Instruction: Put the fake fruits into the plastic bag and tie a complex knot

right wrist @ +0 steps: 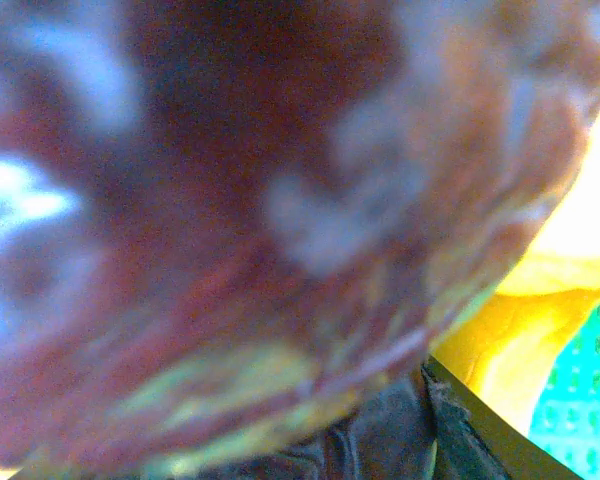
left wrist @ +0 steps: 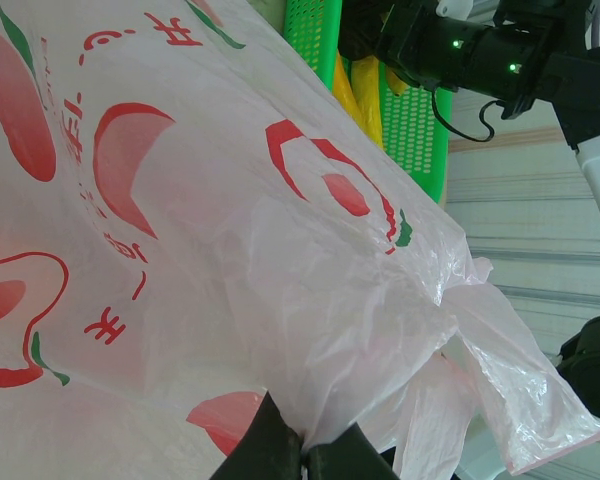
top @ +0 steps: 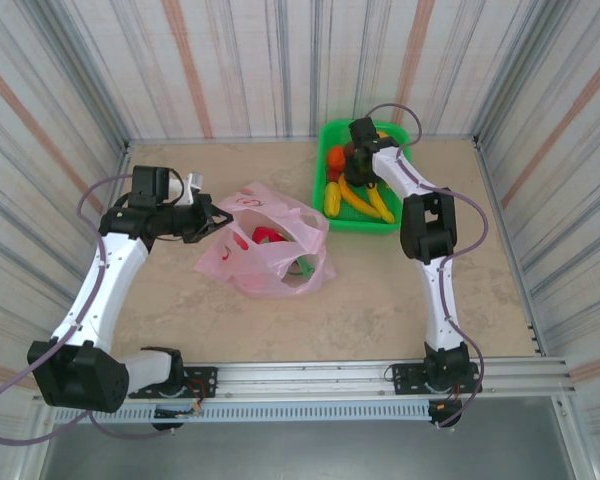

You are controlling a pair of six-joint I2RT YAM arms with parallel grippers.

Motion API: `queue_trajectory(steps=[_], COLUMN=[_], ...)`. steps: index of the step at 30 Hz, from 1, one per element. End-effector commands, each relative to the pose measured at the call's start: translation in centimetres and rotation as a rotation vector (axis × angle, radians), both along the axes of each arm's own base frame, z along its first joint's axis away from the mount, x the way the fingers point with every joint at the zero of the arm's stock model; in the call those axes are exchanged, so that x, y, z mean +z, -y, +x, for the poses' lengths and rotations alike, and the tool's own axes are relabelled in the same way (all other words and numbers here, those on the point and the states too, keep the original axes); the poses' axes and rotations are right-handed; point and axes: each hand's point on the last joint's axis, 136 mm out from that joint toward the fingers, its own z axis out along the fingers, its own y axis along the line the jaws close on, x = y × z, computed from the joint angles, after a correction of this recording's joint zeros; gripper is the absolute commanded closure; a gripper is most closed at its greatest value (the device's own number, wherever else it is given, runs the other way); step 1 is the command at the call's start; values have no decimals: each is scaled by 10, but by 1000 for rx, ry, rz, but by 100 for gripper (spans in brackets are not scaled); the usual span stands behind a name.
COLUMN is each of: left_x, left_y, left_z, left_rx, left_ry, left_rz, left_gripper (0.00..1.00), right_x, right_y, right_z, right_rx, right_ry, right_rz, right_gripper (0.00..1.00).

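- the left arm (top: 98,285) reaches over the table (top: 380,310) to the plastic bag (top: 270,248). the left jaws are clenched on a pinch of pink film at the bag's left edge. in the wrist view the dark fingertips (left wrist: 280,452) press together on that film.
- the plastic bag lies crumpled mid-table, with a red fruit (top: 270,236) and a green piece (top: 302,266) showing through it.
- just right of the bag, the green basket (top: 364,228) holds yellow bananas (top: 365,200) and an orange fruit (top: 337,158).
- the right arm (top: 435,250) bends down into the basket. the right jaws sit hard against a dark maroon fruit (right wrist: 230,220), perhaps around it. the view is too close and blurred, so i cannot tell whether they grasp it or stand released.
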Motion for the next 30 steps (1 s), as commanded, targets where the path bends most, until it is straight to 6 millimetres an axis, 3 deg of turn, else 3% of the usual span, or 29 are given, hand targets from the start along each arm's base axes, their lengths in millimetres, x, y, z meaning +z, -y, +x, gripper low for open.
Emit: queue_trajectory(steps=[1,11,16,30], left_x=[6,6,6,6], left_y=[-3,-2,-1,0], left_z=[-2,-1,-1,1], left_rx=[-4,-8,-11,-13], left_ry=[13,13,14,12], left_rz=[7,3,1,-6], left_gripper=[100,100,100,100], right_x=[44,91,110,190], right_y=[-10,-24,-28,-38], right_z=[-11,-46,-76,-173], right_rx=[45,89,127,238], right_ry=[58,140,166,277], right_rz=[-2,27,31,91], right_gripper=[54,54,54,55])
